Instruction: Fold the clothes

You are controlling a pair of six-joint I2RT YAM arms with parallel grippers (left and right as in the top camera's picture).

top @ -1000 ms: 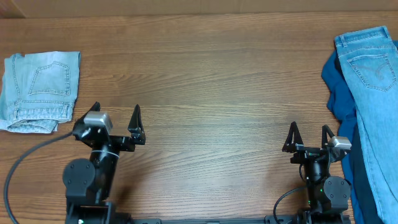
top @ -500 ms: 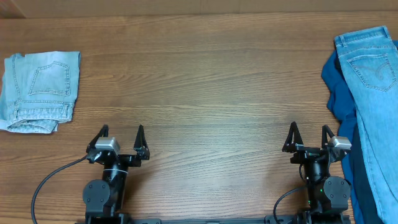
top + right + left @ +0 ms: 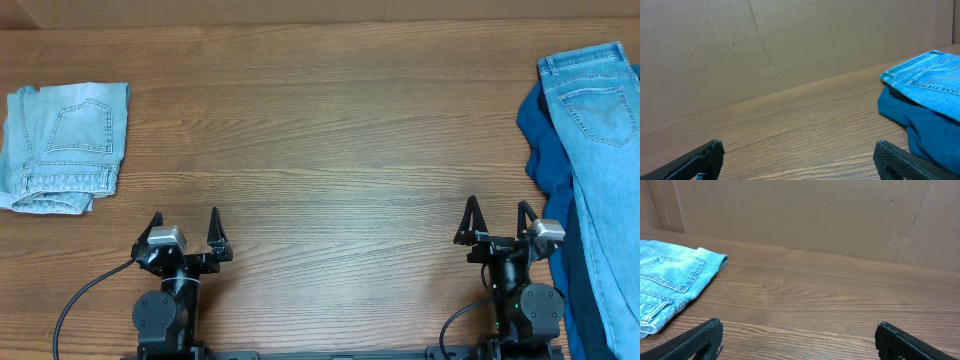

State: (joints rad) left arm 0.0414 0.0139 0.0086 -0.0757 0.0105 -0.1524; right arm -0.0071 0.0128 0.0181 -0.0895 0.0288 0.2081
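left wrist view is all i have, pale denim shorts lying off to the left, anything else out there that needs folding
Observer: Yes. At the far right edge of the table, a brighter denim garment lies stretched out, not folded.
Operator: just that one
Observer: No. A dark blue cloth lies crumpled under it, sticking out on the side toward the middle of the table.
Operator: is the right end effector on them
Observer: No. The right end effector is open and empty. It sits near the front edge, beside that pile.
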